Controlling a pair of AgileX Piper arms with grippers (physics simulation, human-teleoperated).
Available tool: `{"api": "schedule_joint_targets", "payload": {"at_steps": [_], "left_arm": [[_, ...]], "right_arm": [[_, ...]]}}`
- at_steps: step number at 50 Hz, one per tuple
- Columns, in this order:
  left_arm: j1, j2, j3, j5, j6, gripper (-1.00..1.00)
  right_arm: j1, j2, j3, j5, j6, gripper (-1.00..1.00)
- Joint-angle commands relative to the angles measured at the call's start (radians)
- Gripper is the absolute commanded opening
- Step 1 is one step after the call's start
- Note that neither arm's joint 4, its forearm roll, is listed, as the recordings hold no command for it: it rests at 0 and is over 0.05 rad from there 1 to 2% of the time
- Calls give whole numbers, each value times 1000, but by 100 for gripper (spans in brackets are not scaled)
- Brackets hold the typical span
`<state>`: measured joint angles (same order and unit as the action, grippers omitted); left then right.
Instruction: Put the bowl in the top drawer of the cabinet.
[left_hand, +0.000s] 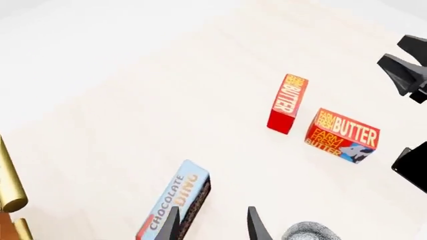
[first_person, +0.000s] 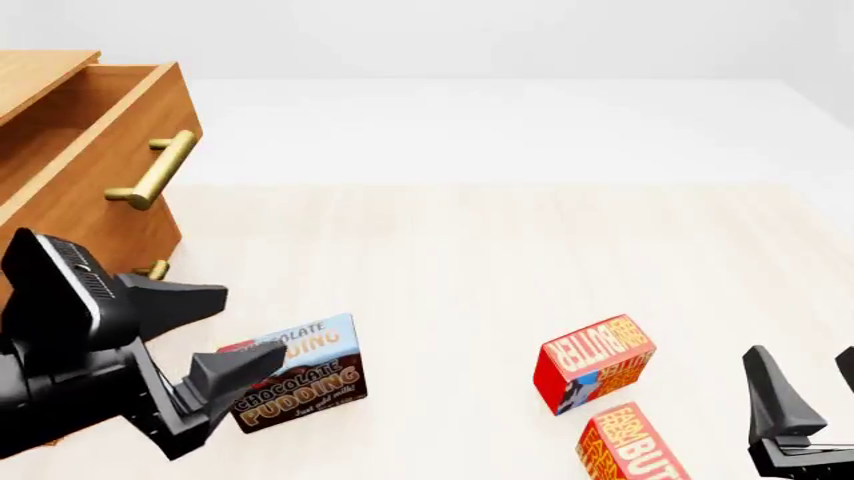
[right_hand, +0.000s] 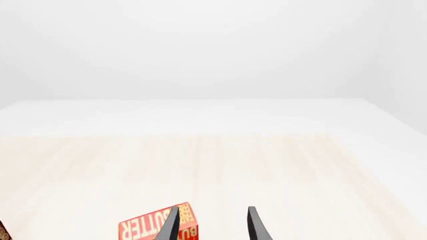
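Both grippers, left (first_person: 227, 335) and right (right_hand: 212, 227), are spread, holding nothing; top drawer (first_person: 94, 150) stands open at worktop's (first_person: 467, 260) left edge.

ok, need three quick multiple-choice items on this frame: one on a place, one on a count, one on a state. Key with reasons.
1. Where does the chocolate pudding box sit in the front view?
A. beside the cabinet
B. at the far edge
C. in the drawer

2. How many butter boxes?
A. one
B. two
C. three

3. The top drawer is:
A. shut
B. removed
C. pulled open

Key:
1 A, it lies near the cabinet's front corner.
2 B, one butter box and another.
3 C, its front stands out with the inside showing.
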<state>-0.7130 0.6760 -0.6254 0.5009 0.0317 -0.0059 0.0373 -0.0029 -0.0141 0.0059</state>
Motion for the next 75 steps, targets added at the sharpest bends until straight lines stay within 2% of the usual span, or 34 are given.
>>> {"api": "schedule_joint_targets", "payload": {"at_steps": [1, 9, 14, 36, 38, 66, 70, 75], "left_arm": [[-99, 22, 2, 46, -38, 100], [-147, 26, -29, 97, -58, 100], [-215, 20, 13, 81, -108, 100], [-362, 11, 31, 71, -195, 100], [-389, 5, 36, 57, -220, 100], [-392, 7, 48, 32, -229, 100], [-428, 24, 58, 26, -261, 100], [-437, 45, 55, 29, -266, 100]], "right_arm": [[0, 1, 0, 0, 0, 100], [-1, 0, 0, 0, 1, 100], [1, -2, 0, 1, 1, 100], [7, -11, 0, 6, 4, 100], [6, -12, 0, 6, 5, 100], [7, -26, -1, 12, 0, 100], [6, -24, -1, 11, 0, 100], [6, -26, -1, 12, -1, 100]]}}
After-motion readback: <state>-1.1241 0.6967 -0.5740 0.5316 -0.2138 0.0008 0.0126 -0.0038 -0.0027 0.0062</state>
